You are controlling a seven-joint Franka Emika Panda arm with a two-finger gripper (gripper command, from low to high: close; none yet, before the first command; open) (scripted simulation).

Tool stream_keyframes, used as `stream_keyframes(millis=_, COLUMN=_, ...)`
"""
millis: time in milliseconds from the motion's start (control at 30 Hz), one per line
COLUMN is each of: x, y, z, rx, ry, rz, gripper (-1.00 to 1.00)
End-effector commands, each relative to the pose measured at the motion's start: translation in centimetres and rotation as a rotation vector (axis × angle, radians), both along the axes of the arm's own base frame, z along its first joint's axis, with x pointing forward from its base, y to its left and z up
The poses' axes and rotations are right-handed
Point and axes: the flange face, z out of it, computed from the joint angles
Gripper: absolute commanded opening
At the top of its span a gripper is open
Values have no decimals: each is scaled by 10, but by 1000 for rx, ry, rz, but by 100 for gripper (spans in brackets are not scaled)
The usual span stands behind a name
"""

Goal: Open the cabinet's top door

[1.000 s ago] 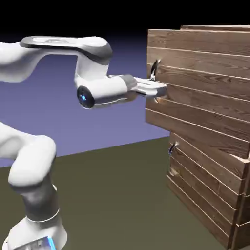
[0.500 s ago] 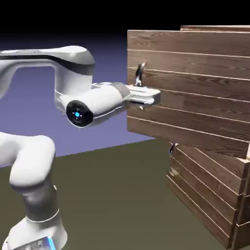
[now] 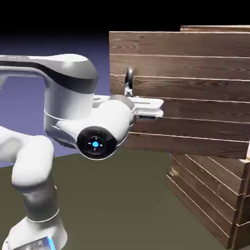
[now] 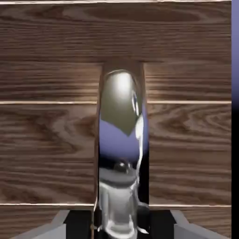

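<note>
- Top door: ajar, swung out from the cabinet, its broad plank face in view and its free edge toward the exterior view's left
- Handle: dark, shiny metal loop, upright on the top door's face, near that free edge
- Jaws: clenched on the handle, its lower part between the dark pads in the hand view
- Arm: white, reaching in from the exterior view's left of the top door, its wrist in front of the door's free edge and lower left part
- Lower plank front: below the top door, its upper part hidden behind that door
- Cabinet's upper edge: a strip visible above and behind the top door, toward the exterior view's right
- Surface: dark olive, below the top door
- Backdrop: blue-violet, seen along the top door's edge at the right of the hand view
</note>
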Motion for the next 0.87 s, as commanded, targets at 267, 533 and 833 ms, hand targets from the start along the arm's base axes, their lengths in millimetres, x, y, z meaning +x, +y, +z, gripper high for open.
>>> stream_keyframes(millis=267, x=-3, y=-77, z=0, rx=0, ry=0, rz=208, gripper=-100)
stream_keyframes(millis=533, x=4, y=-128, z=0, rx=0, ry=0, rz=347, gripper=-100)
stream_keyframes(millis=833, x=19, y=-181, z=0, rx=0, ry=0, rz=492, gripper=-100)
